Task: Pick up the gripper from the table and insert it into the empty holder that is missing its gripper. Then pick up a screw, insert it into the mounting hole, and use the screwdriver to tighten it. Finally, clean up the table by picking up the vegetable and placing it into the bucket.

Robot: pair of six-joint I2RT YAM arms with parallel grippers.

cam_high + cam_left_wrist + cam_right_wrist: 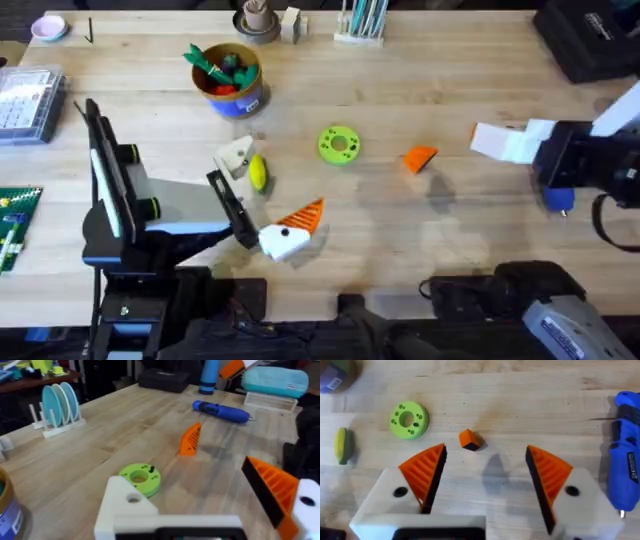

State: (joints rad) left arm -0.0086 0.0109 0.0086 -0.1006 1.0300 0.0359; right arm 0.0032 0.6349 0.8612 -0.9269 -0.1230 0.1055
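Observation:
The loose orange gripper (420,158) lies on the table right of centre, also seen as a ribbed wedge (190,440) and end-on (470,439). My left gripper (274,186) is open; one finger is the plain white holder (237,155) (122,505), the other carries an orange tip (272,485). The yellow vegetable (258,172) (341,445) lies near those fingers. My right gripper (482,140) (485,455) is open and empty, just right of the wedge. The blue screwdriver (558,198) (222,411) (626,470) lies by the right arm. The bucket (230,82) stands at the back left holding toy vegetables.
A flat green disc (339,144) (140,478) (409,420) sits mid-table. A clear parts box (25,100) is at the left edge, a black case (590,40) at the back right, and a plate rack (57,407) at the back of the table.

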